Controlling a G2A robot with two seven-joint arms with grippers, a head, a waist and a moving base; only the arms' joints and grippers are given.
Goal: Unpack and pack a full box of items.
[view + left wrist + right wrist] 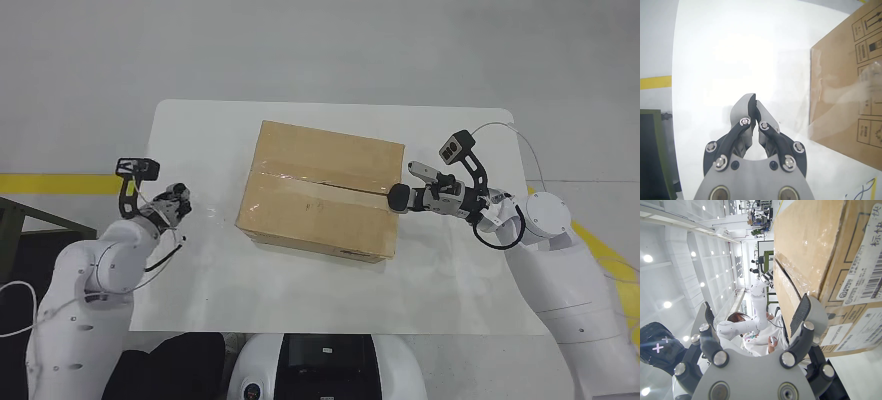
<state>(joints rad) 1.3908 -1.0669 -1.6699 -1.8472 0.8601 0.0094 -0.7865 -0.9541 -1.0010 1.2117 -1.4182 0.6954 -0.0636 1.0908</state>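
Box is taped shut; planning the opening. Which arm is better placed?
Right, probably: the right end effector is open at the box, by its taped seam; the left end effector is shut, apart from it.

**Top view.** You have even, diffuse light from overhead. The box (320,190) throws only a soft, narrow shadow onto the white tabletop (200,290) along its robot-facing side.

**Left wrist view.** Beside the box the tabletop washes out to near-white glare. A faint shadow lies under the left hand (754,100). The clear tape (838,94) on the box reads as a pale, hazy streak, and straight edges bow toward the borders.

**Right wrist view.** Round ceiling lamps (648,258) show as bright spots, and the tape on the box glints.
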